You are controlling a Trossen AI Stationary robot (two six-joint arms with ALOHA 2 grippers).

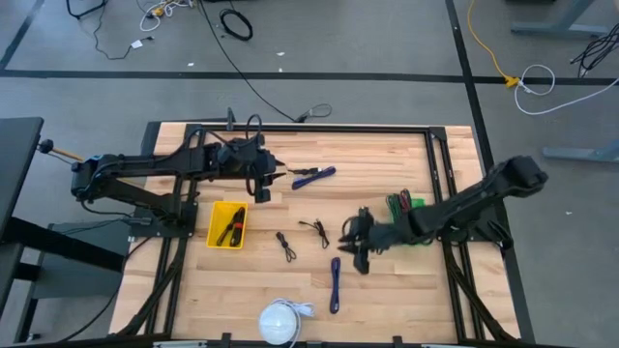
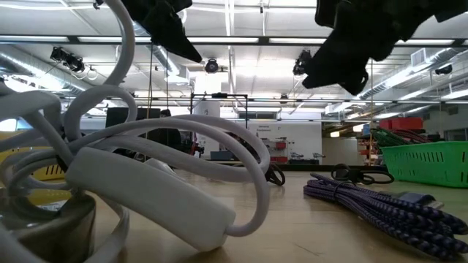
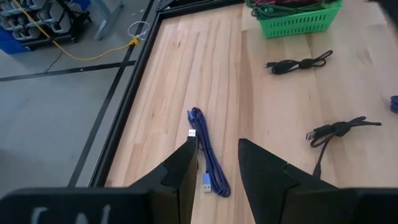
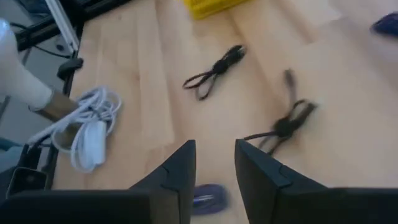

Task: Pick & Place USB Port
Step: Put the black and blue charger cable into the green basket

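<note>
the left gripper (image 1: 261, 187), fingers parted and empty, hangs over the upper middle of the high view. the blue usb cable (image 1: 314, 177) lies just right of it, long axis running up to the right. the right gripper (image 1: 356, 244), parted and empty, is nearer a second blue usb cable (image 1: 335, 284) at lower centre.

bare wood lies open at the table's (image 1: 387, 290) five o'clock corner. black cable bundles (image 1: 300, 237) (two, near each other) clutter the centre; a yellow bin (image 1: 227, 223) blocks nine o'clock.
</note>
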